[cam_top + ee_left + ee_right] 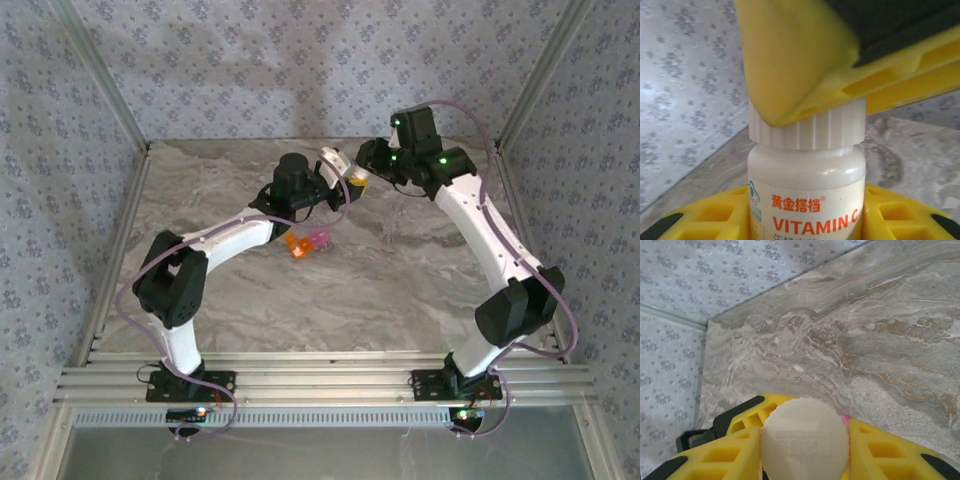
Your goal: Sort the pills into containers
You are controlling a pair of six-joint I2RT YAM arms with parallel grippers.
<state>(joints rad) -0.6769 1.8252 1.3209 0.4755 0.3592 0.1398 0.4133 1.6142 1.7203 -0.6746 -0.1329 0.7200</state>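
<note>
A white bottle (807, 195) labelled "VITAMIN C" is held up above the table, with my left gripper (807, 222) shut on its body. Its ribbed white cap (807, 131) is on. My right gripper (805, 452) is shut on that cap (805, 440), one yellow finger (727, 455) pressed to each side. From above, bottle (332, 160) and both grippers meet at the back middle. The containers (308, 243), a small orange and pink strip, lie on the marble below the left arm. The pills are hidden.
The marble table (400, 290) is walled by patterned panels at the back and both sides. The left arm (230, 240) stretches across the table's left half and the right arm (490, 230) across its right half. An aluminium rail (320, 380) runs along the near edge.
</note>
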